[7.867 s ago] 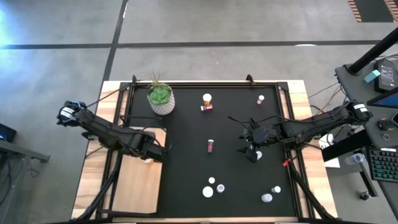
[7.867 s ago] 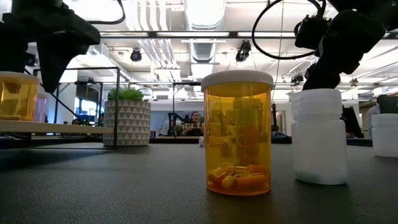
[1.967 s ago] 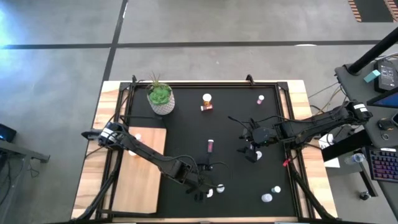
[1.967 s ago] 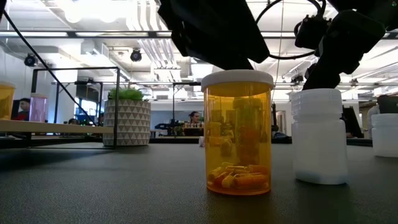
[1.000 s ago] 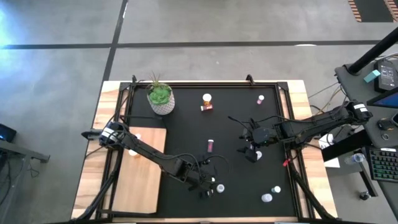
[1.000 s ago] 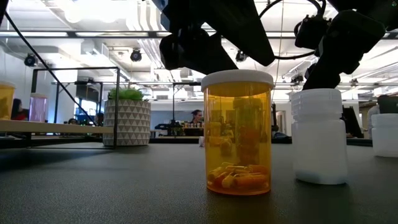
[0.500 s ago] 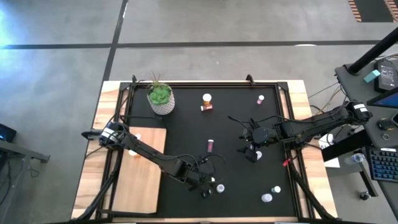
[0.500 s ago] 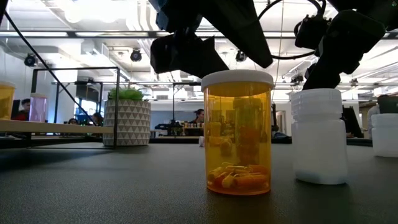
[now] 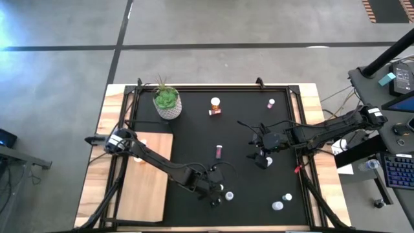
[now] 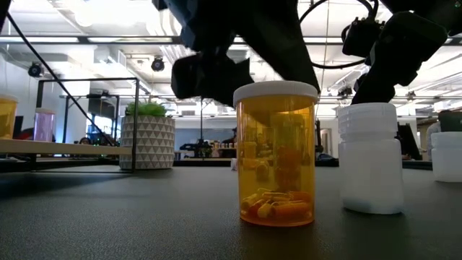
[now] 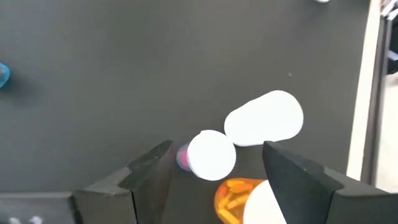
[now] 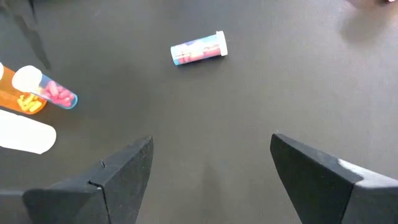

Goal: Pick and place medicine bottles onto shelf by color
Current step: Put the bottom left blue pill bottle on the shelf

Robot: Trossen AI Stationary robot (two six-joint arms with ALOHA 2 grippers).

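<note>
Left gripper [image 9: 215, 197]: formerly over the shelf [image 9: 145, 188] at the mat's left edge; now reaches across to the cluster of white-capped bottles [image 9: 220, 188] near the mat's front, lowering between them, jaws apart around a pink bottle [image 11: 210, 154].

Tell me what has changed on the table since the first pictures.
The left gripper left the wooden board and swung out over the black mat to the cluster of bottles near its front edge; it now hangs open around a pink bottle, not yet gripping. The right gripper, the plant pot and the bottles on the mat stayed put.
</note>
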